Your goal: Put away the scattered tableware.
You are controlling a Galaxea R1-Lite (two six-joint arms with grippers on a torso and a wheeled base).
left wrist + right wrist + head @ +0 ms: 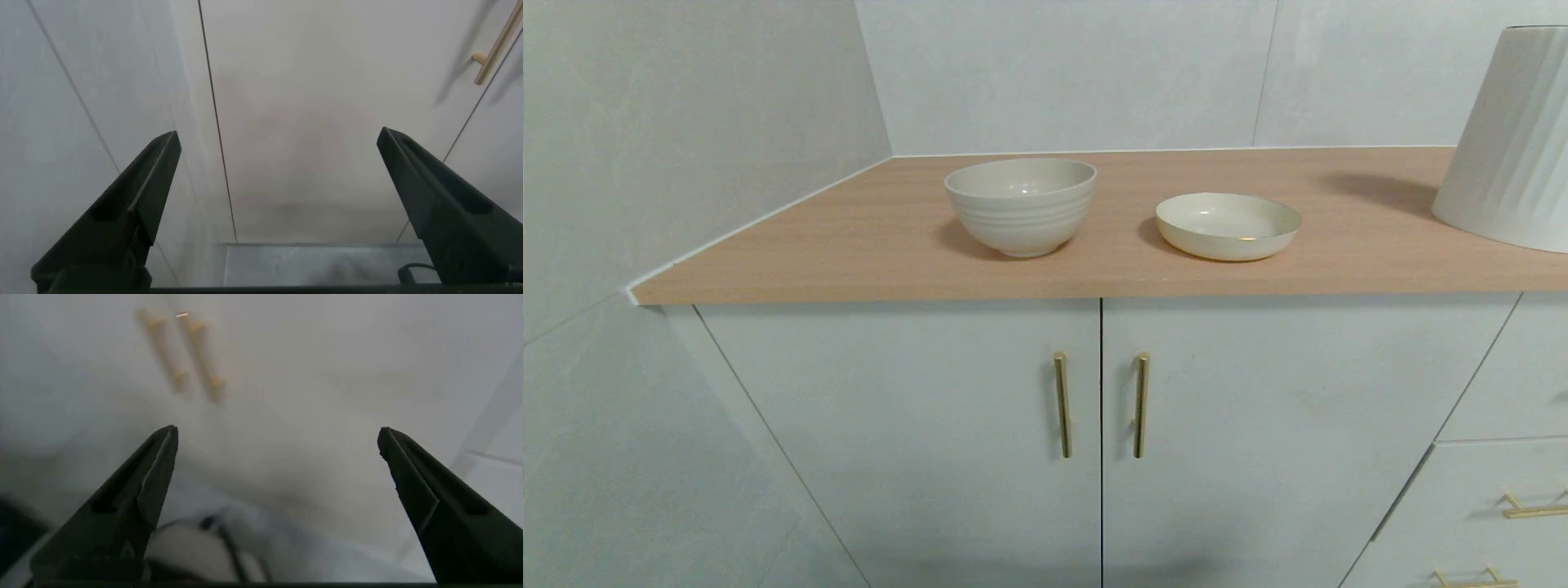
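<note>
We cannot name the tall white ribbed thing point(1511, 139) at the right end of the tabletop point(849, 253), because the head view's edge cuts it off (its shadow falls on the wood toward the dish point(1227, 224)). The drawers point(1462, 523) at the lower right are cut off too. The task's things stand in plain sight on the tabletop, well apart from the ribbed thing. A deep bowl point(1021, 204) stands upright on the left, and the shallow dish sits near it on the right without touching it; both look empty. Below them two white doors point(907, 441) are shut and meet at a seam, with a pair of upright handles point(1062, 404) just beside it. A tiled wall point(686, 122) closes the left side and the back. The left tool point(278, 133) hangs released, fingers spread wide, before a pale door panel, with one handle cut off at the edge. The right tool point(277, 430) is released likewise and faces the doors, whose two handles show blurred beyond it.
</note>
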